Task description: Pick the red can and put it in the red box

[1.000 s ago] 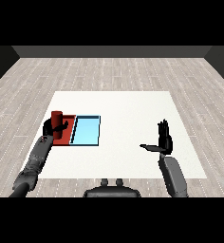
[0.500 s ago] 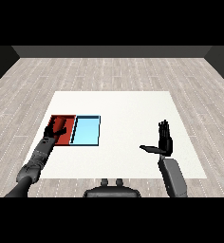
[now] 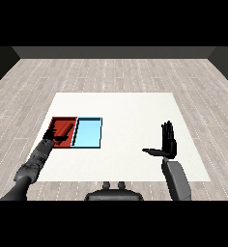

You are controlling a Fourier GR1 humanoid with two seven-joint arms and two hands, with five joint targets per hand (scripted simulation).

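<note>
The red tray (image 3: 67,121) lies at the table's left, touching the light blue tray (image 3: 88,132) on its right. My left hand (image 3: 52,137) is low inside the red tray, open beside the red can (image 3: 61,131). The can blends into the tray's red floor, so its outline is hard to make out. My right hand (image 3: 168,143) stands upright at the right of the table, open, with straight fingers and the thumb pointing left, holding nothing.
The white table (image 3: 130,116) stretches between the trays and my right hand. Wooden floor surrounds the table on all sides.
My left hand has let go of the red can, which now lies in the red tray. The right hand has hardly moved.
</note>
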